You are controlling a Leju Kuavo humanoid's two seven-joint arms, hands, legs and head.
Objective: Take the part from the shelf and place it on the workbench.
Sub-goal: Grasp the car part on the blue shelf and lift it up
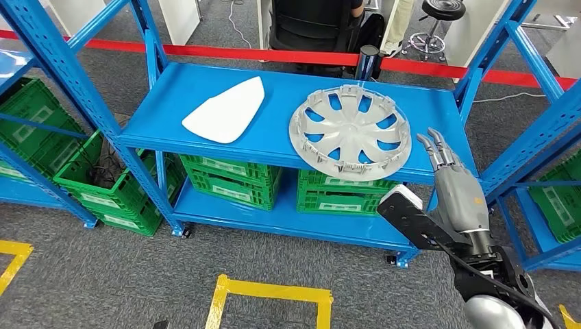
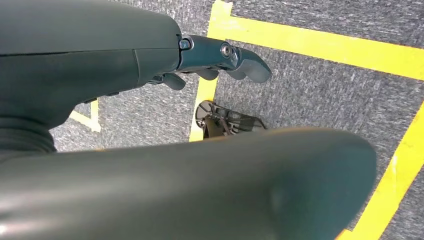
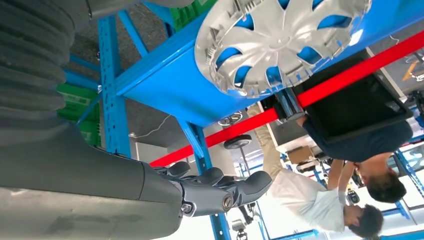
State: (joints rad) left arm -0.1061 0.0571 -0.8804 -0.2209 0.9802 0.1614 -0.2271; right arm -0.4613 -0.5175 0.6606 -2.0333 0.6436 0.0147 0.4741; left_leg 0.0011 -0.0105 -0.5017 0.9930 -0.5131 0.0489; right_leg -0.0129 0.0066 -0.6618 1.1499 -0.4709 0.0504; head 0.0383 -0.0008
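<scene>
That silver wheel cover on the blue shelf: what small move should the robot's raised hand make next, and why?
Probably ease the right hand forward and a little to the left, toward the near rim of the wheel cover. The hand is raised beside the shelf's front right corner, fingers extended, holding nothing and not touching the cover. The white panel lies farther away.

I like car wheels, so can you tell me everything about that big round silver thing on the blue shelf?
The round silver plastic wheel cover has curved spokes around a small centre hub, blue shelf showing through its gaps, and little clips along its rim. It lies flat on the top blue metal shelf, near the front edge at the robot's right. It looks whole. The right hand is raised beside it, not touching.
</scene>
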